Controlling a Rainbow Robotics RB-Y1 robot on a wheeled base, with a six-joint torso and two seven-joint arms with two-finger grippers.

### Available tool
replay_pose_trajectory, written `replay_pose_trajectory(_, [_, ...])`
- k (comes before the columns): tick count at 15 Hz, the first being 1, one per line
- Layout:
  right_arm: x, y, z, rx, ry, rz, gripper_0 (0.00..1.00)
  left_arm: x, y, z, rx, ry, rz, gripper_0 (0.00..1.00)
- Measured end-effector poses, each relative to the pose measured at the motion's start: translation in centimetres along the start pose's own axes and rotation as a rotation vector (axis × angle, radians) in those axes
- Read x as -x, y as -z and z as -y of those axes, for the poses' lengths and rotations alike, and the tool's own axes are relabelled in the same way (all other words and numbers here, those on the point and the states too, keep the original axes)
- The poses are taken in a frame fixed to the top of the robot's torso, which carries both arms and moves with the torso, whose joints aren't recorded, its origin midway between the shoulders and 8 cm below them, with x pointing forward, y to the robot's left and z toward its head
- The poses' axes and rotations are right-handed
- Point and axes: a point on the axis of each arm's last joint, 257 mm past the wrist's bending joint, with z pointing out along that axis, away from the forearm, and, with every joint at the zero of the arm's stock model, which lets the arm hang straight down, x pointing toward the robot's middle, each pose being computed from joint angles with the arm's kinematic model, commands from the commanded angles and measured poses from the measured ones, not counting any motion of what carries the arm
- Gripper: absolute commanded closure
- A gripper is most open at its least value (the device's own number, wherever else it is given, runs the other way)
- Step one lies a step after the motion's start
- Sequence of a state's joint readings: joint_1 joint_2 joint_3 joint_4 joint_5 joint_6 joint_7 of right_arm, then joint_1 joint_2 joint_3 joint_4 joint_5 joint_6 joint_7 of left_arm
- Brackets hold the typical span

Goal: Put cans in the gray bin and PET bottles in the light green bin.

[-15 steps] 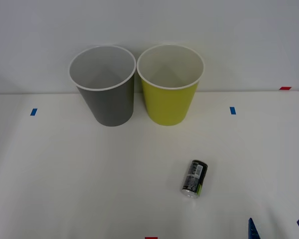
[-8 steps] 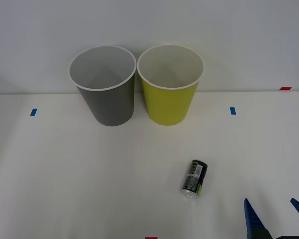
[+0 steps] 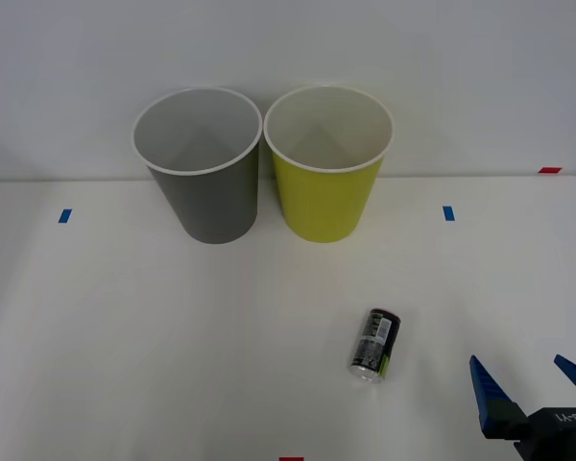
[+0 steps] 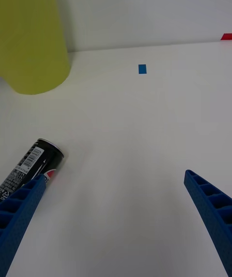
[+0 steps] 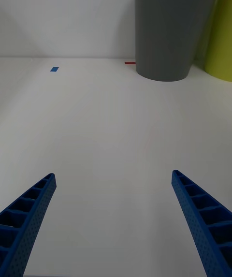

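Lying on its side on the white table [image 3: 125,336]: a small black drink can [image 3: 374,344] with white-gray label print, a lime-green patch and silver ends. Long axis running near-to-far with a slight lean, silver end nearest the robot, far end tipped a little toward the robot's right. Set right of centre, well short of both bins.

Near edge, right side: right gripper [image 3: 531,380], blue ribbed fingers spread wide, holding nothing, hovering to the right of the can and apart from it. From the right wrist view, can [image 4: 33,168] just beside one finger [image 4: 19,214], outside the gap between the two rather than within it.

Left gripper [image 5: 113,180] likewise spread wide over bare table, empty, aimed toward the gray bin.

Farther back, side by side near the wall: tall round tapered dark-gray plastic bin [image 3: 211,197] with white inside and rim on the left, tall round tapered yellow-green plastic bin [image 3: 326,202] of the same shape on the right, rims nearly touching. White insides bare as far as visible.
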State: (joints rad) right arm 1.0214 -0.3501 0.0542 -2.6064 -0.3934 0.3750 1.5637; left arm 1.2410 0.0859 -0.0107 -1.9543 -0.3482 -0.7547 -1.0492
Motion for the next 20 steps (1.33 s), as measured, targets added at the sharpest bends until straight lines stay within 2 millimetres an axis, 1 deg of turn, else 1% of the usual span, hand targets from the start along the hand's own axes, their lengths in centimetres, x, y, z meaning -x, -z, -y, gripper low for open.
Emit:
replay_pose_trajectory(1, [-0.6,-0.1,0.3,-0.006,-0.031,-0.036,0.00,0.0,0.0,0.0,0.000,0.000,0.000,0.18])
replay_pose_trajectory(4, [-3.5,-0.5,1.8,-0.056,-0.102,-0.188,0.00,0.0,0.0,0.0,0.000,0.000,0.000,0.18])
replay_pose_trajectory(7, [-6.8,-0.5,3.7,-0.167,-0.145,-0.349,0.00,0.0,0.0,0.0,0.000,0.000,0.000,0.18])
replay_pose_trajectory(9, [-7.8,-0.7,4.2,-0.235,-0.184,-0.425,0.00,0.0,0.0,0.0,0.000,0.000,0.000,0.18])
replay_pose_trajectory(12, [-6.5,-2.4,3.4,-0.250,-0.206,-0.460,0.00,0.0,0.0,0.0,0.000,0.000,0.000,0.18])
replay_pose_trajectory(15, [-5.4,-3.2,2.7,-0.242,-0.220,-0.499,0.00,0.0,0.0,0.0,0.000,0.000,0.000,0.18])
replay_pose_trajectory(18, [-3.5,-4.1,1.3,-0.204,-0.240,-0.531,0.00,0.0,0.0,0.0,0.000,0.000,0.000,0.18])
replay_pose_trajectory(20, [-1.9,-4.7,0.2,-0.166,-0.269,-0.534,0.00,0.0,0.0,0.0,0.000,0.000,0.000,0.18])
